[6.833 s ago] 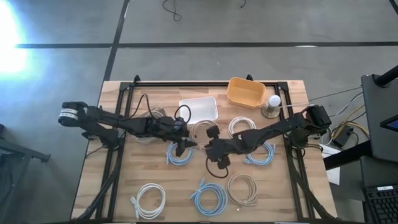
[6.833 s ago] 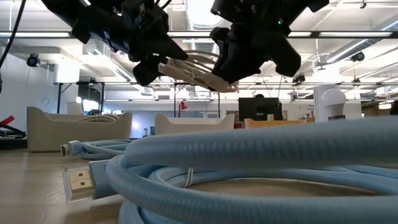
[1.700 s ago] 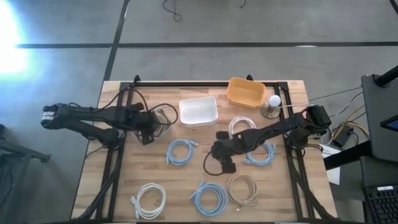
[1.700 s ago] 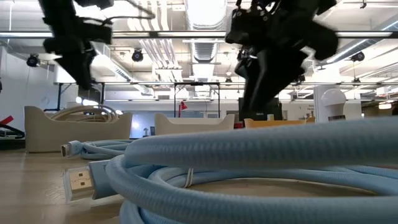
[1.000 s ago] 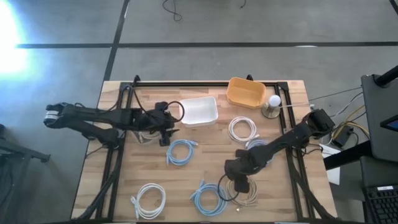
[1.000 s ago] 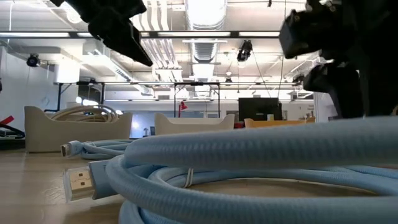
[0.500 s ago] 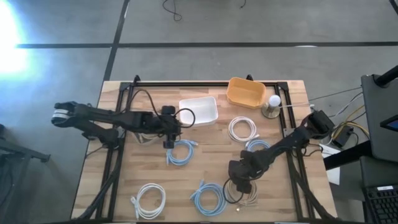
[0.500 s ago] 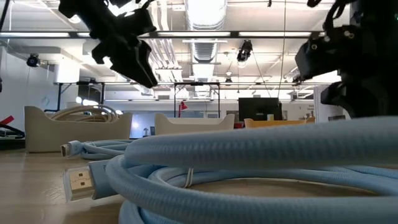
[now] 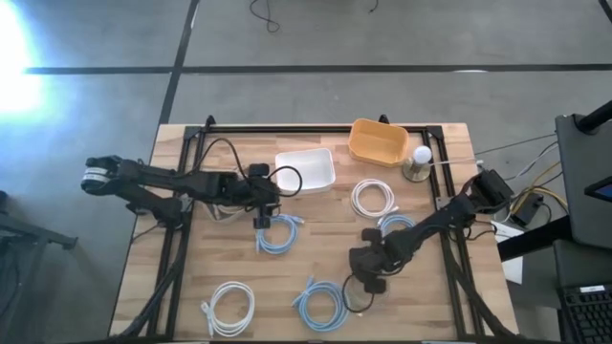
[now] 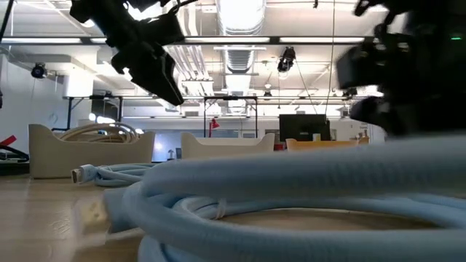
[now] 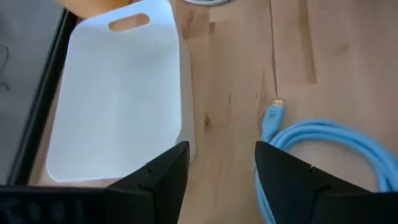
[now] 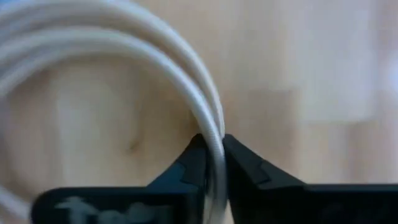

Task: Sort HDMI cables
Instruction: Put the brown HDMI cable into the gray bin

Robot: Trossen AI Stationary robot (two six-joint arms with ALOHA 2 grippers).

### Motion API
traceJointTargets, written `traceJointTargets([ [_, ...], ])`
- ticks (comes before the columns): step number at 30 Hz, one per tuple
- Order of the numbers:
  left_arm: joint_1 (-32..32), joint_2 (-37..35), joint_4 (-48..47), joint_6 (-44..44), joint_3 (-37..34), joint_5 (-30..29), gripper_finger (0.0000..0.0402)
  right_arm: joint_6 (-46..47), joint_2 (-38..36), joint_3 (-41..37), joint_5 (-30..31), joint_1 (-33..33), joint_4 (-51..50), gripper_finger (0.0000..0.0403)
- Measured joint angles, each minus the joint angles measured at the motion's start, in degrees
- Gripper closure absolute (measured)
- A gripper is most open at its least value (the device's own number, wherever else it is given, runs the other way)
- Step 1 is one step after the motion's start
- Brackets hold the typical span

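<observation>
down at the right gripper (image 12: pixel 212 163), the two dark fingers are pressed in on a strand of a beige cable coil (image 12: pixel 155 62), pinching it between their tips over the wooden table (image 9: pixel 440 306). seen from above, that gripper (image 9: pixel 367 279) sits on the near-right side of the white bin (image 9: pixel 305 169), well away from it, with the beige coil mostly hidden under it.

the left gripper (image 11: pixel 216 163) has its fingers spread apart, with nothing between them. it hangs just beside the white bin (image 11: pixel 118 93), at its near-left corner, and right next to a light blue coil (image 11: pixel 323 149) whose plug end points to the right. in the high view this gripper (image 9: pixel 260 212) is at the far edge of that light blue coil (image 9: pixel 278 234).

taking the white bin as the landmark for the remaining cables: a white coil (image 9: pixel 373 199) lies to its right, a light blue coil (image 9: pixel 402 229) just past that, another light blue coil (image 9: pixel 322 304) well to the near side, and a white coil (image 9: pixel 229 304) to the near-left. a yellow bin (image 9: pixel 378 141) stands just to the right of the white one, at the far edge. a beige coil (image 10: pixel 102 132) rests in a tray on the bin's left.

no writing or labels can be read on anything.
</observation>
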Motion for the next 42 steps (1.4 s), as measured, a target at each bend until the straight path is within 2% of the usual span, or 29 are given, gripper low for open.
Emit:
traceJointTargets([
  [2,0.0,0.0,0.3,-4.1,0.0,0.8,0.0195,-3.3,-0.1,0.9,3.1,-1.0,-0.6,0.0384],
  [9,0.0,0.0,2.7,-17.7,0.0,5.4,0.0195,-18.2,-0.1,5.3,18.4,-4.4,-0.9,0.0385],
  [13,0.0,0.0,6.4,-21.2,-0.1,10.0,0.0195,-24.7,-0.1,8.3,27.1,-7.3,-0.9,0.0386],
  [18,0.0,0.0,11.6,-21.9,-0.1,14.3,0.0195,-29.1,-0.1,12.0,33.0,-10.8,-0.2,0.0387],
  [25,0.0,0.0,12.5,-24.3,-0.1,15.1,0.0195,-36.6,-0.1,16.0,35.3,-12.8,1.2,0.0387],
  [37,0.0,0.0,18.2,-23.8,-0.2,26.9,0.0195,-46.2,-0.2,20.2,35.4,-12.7,7.0,0.0387],
  [42,0.0,0.0,19.9,-22.9,-0.2,28.8,0.0195,-49.9,-0.2,20.0,35.3,-12.7,9.6,0.0387],
])
